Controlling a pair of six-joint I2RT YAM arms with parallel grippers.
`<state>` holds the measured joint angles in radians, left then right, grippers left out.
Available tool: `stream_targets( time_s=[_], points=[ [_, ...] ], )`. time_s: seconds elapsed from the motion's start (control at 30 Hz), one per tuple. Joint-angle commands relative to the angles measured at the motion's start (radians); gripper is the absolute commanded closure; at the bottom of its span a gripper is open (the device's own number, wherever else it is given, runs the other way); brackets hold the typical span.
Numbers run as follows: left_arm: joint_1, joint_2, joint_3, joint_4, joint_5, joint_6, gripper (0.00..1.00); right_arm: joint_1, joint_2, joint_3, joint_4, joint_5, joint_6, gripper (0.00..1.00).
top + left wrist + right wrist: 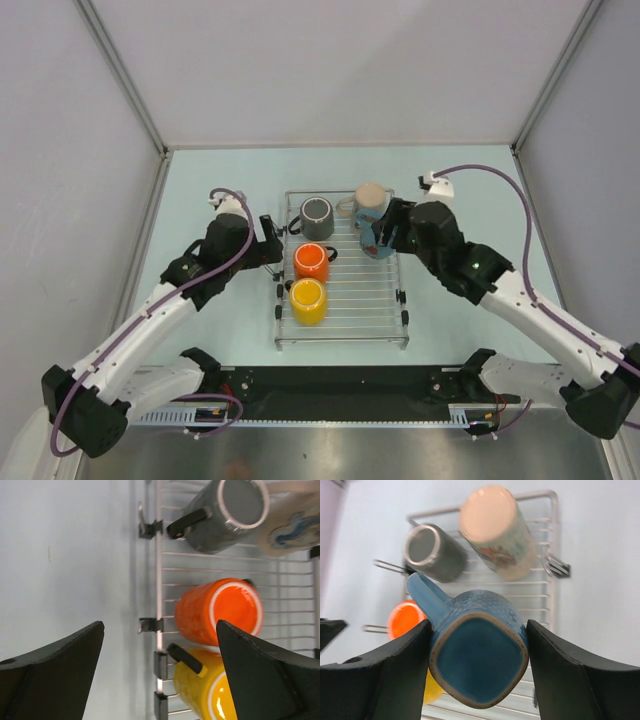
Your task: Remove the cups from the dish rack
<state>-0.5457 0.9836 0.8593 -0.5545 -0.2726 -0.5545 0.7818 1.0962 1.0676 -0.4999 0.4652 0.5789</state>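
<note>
The silver wire dish rack (375, 300) lies mid-table. On it stand a dark grey mug (317, 217), a tall beige mug (371, 203), an orange mug (311, 262) and a yellow mug (307, 301). My right gripper (385, 236) is shut on the blue mug (477, 655), base toward the wrist camera and handle to the left, over the rack's right back part. My left gripper (160, 626) is open and empty at the rack's left edge (159, 570), beside the orange mug (220, 612) and the yellow mug (205, 690).
Grey walls enclose the table at the back and on both sides. In the right wrist view the beige mug (495, 530) and the grey mug (430, 552) stand just behind the blue one. Bare tabletop (200, 190) lies left and right of the rack.
</note>
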Motion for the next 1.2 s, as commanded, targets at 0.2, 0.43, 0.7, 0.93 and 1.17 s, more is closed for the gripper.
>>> stream_targets(
  time_s=[0.2,0.43,0.7,0.93,1.17],
  points=[
    [0.001,-0.194,-0.085,0.414,0.261,-0.096,0.05,-0.210,-0.111,-0.112,0.492,-0.568,0.096,1.00],
    [0.001,-0.227,-0.149,0.660,0.439,-0.168,0.00,-0.285,-0.116,-0.260,0.824,-0.762,0.254,1.00],
    [0.001,-0.165,-0.186,0.855,0.570,-0.258,0.00,-0.305,-0.056,-0.322,1.106,-0.869,0.430,1.00],
    [-0.002,-0.131,-0.215,0.985,0.627,-0.320,0.16,-0.288,0.007,-0.331,1.225,-0.878,0.476,1.00],
    [-0.022,-0.109,-0.221,1.059,0.650,-0.328,0.21,-0.233,0.090,-0.308,1.282,-0.863,0.481,1.00]
  ],
)
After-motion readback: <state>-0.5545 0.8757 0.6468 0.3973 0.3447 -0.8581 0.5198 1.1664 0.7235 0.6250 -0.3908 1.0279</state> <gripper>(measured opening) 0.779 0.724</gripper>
